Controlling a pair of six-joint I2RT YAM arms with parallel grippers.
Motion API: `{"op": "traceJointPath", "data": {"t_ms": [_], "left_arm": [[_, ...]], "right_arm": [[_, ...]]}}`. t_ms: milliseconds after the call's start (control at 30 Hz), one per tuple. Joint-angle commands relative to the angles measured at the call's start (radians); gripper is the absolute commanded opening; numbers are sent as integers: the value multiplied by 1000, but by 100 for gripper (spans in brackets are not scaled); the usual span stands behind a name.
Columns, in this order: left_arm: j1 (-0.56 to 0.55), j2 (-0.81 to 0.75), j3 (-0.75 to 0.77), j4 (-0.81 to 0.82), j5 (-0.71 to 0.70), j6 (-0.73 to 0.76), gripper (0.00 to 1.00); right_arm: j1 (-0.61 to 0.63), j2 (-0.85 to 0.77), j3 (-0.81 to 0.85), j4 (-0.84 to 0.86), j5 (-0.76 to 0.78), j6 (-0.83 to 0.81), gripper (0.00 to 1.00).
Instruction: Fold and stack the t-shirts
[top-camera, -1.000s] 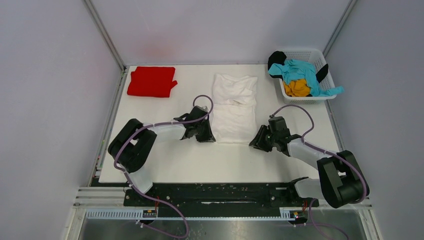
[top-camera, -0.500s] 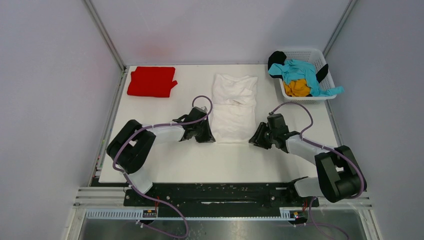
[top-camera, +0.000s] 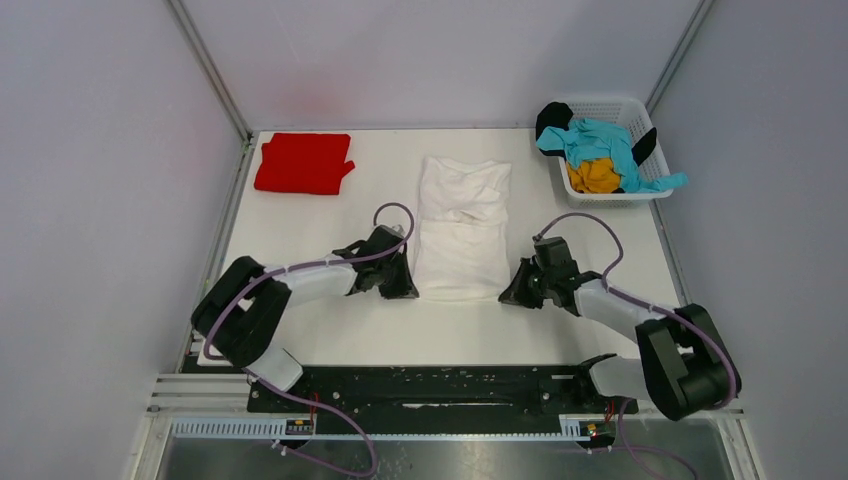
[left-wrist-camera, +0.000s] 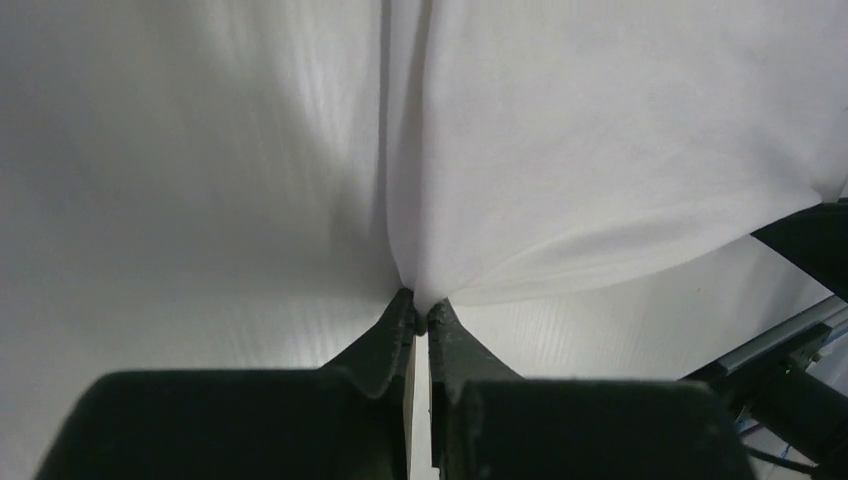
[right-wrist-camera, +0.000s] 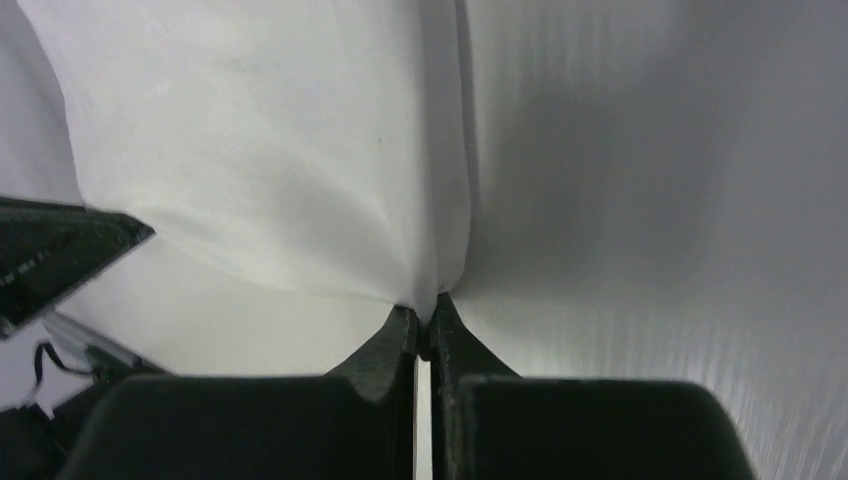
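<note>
The soft white t-shirt (top-camera: 460, 235) lies mid-desk (top-camera: 330, 325) as a long smooth rectangle, creased at its far half. The left gripper (left-wrist-camera: 420, 308) is pinched on its near left corner, the right gripper (right-wrist-camera: 425, 318) on its near right corner; the cloth puckers there.

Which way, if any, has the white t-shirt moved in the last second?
Yes: the white t-shirt slid toward the near edge of the table, away from the basket.

Long-folded white t-shirt (top-camera: 461, 228) lies flat mid-worktop (top-camera: 380, 200). Folded red t-shirt (top-camera: 303, 162) lies far left. Crumpled teal t-shirt (top-camera: 600, 140), orange t-shirt (top-camera: 594, 176) and black t-shirt (top-camera: 552, 117) are heaped in the basket (top-camera: 610, 103).
</note>
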Motion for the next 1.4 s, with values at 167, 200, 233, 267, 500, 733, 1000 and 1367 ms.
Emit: {"op": "traceJointPath", "data": {"t_ms": [167,200,233,267,500,733,1000,1367], "left_arm": [[-131,-471,-175,-331,-132,-88,0],[-160,-522,-172,-362,-147,-99,0],[-187,-569,-169,-384,-175,-109,0],[-208,-618,-162,-403,-190,-112,0],[-232,-843,-56,-440,-208,-70,0],[-228,-808,88,-387,-351,24,0],[-106,-596,233,-334,-345,84,0],[52,-256,393,-250,-288,113,0]], "right_arm": [[203,-433,-57,-528,-256,-46,0],[221,-477,-52,-558,-305,-47,0],[234,-539,-51,-571,-360,-43,0],[238,-580,-49,-577,-407,-34,0],[240,-730,49,-655,-524,-28,0],[234,-683,179,-675,-395,-109,0],[90,-607,242,-642,-381,-151,0],[-94,-378,282,-485,-352,-157,0]]}}
